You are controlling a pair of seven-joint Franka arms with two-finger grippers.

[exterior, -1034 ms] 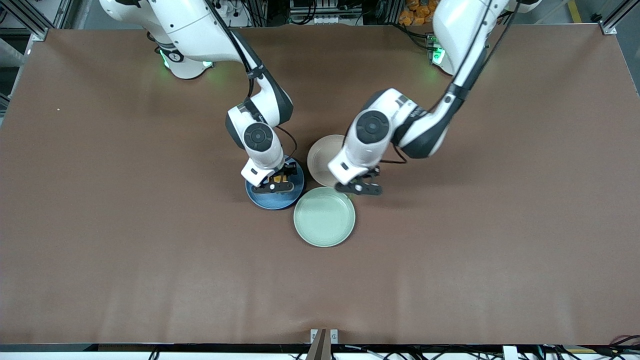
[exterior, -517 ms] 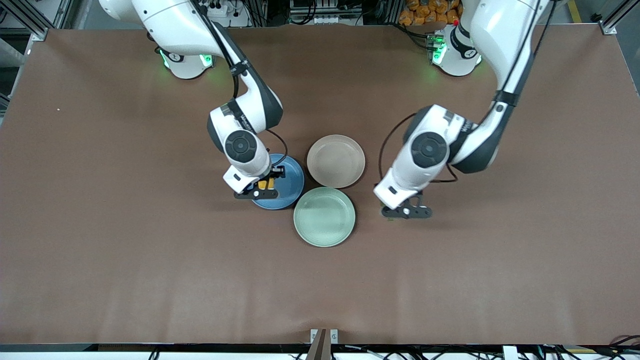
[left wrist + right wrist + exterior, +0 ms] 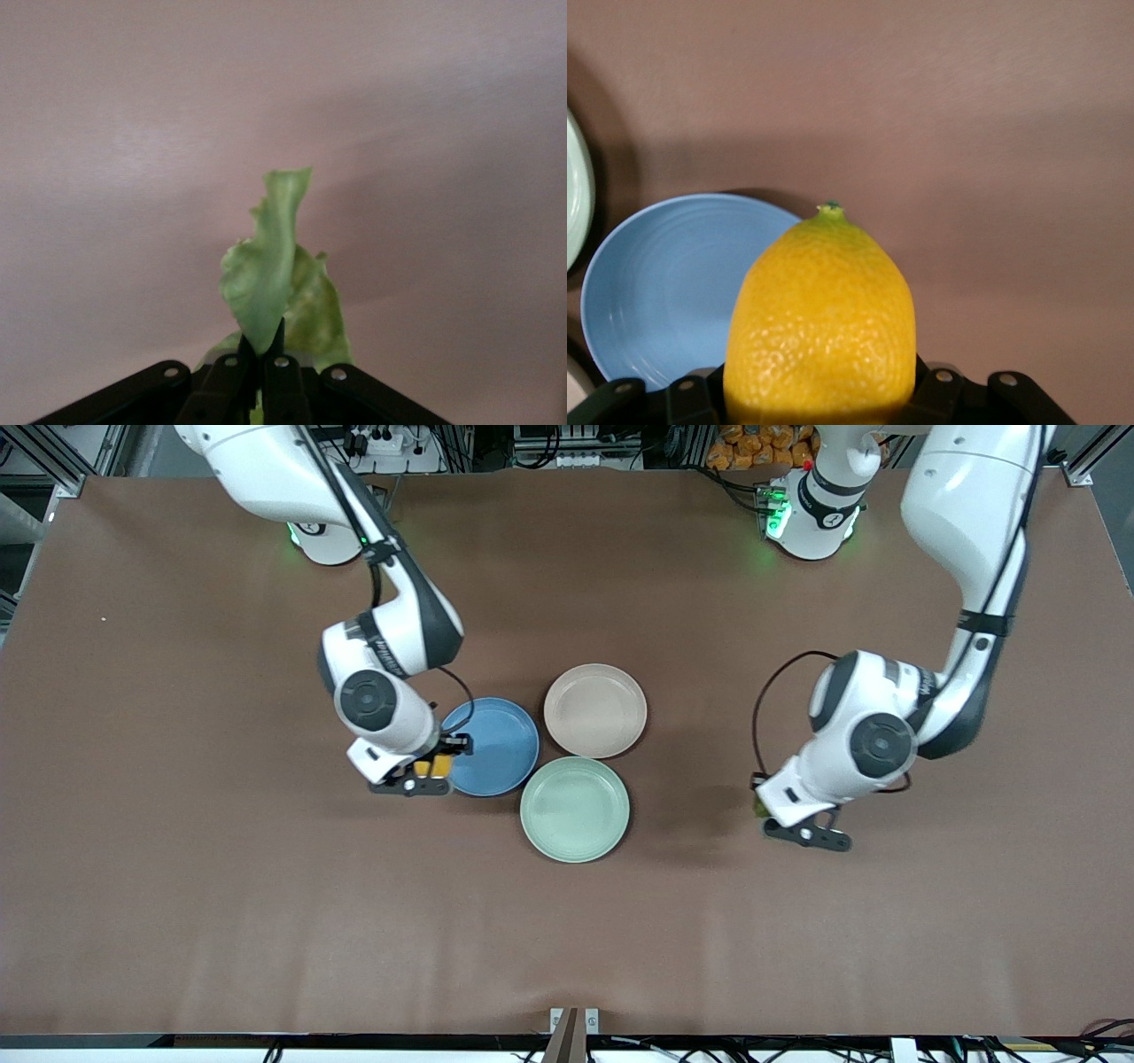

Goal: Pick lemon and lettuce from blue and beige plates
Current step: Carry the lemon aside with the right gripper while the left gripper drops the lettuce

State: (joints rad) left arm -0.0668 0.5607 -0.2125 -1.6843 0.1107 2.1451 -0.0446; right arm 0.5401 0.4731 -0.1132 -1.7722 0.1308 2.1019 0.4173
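Observation:
My right gripper is shut on the yellow-orange lemon, up in the air over the table just beside the blue plate's rim. In the right wrist view the lemon fills the space between the jaws, with the blue plate bare under it. My left gripper is shut on the green crinkled lettuce, over bare table toward the left arm's end. Only a green sliver of the lettuce shows under that hand in the front view. The beige plate lies bare.
A pale mint-green plate lies nearer the front camera, touching the blue and beige plates. Its rim shows in the right wrist view. Brown table stretches wide around the three plates.
The right gripper has carried the lemon off the blue plate toward the right arm's end. The left gripper has carried the lettuce from the beige plate toward the left arm's end.

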